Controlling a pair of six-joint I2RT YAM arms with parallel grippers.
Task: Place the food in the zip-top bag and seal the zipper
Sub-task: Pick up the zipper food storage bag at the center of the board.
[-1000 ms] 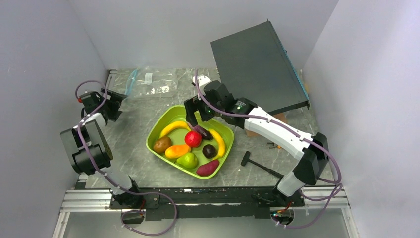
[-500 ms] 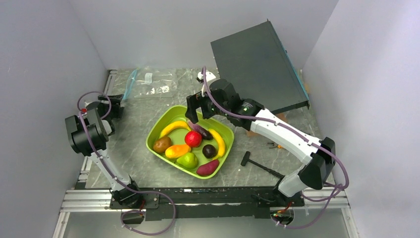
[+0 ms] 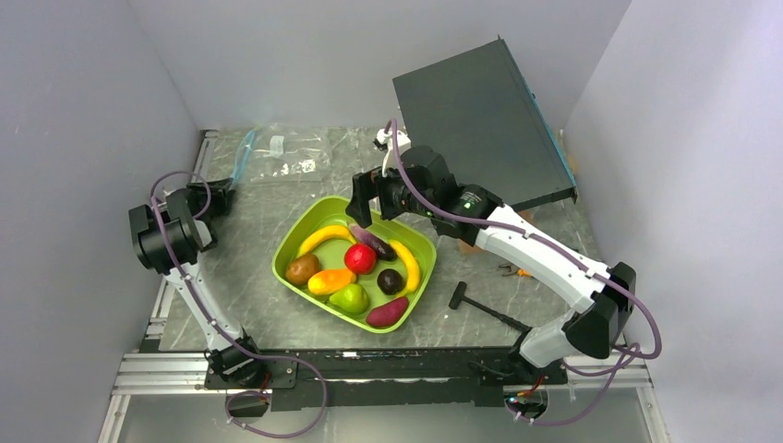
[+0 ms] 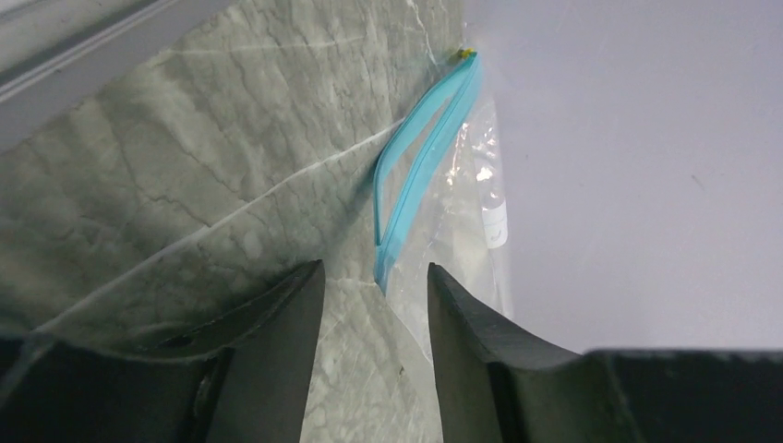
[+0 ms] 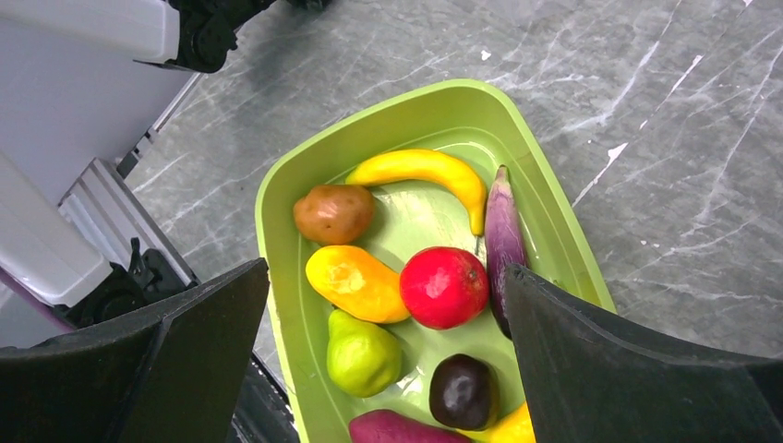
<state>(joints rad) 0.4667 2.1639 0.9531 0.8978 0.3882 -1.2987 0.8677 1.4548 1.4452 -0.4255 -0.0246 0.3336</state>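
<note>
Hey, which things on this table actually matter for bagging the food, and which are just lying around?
For the job: zip-top bag, its blue zipper, banana, red apple, green pear and the other pieces.
Just lying about: lime-green tray holding them, black panel at the back, small black tool right of the tray.

lime-green tray, red apple, blue zipper, grey marbled table

Looking for anything to read, and I find no legible word, number or brand. The zip-top bag carries a small white printed patch (too blurred through my left wrist camera), and the top view shows only white smudges there.
</note>
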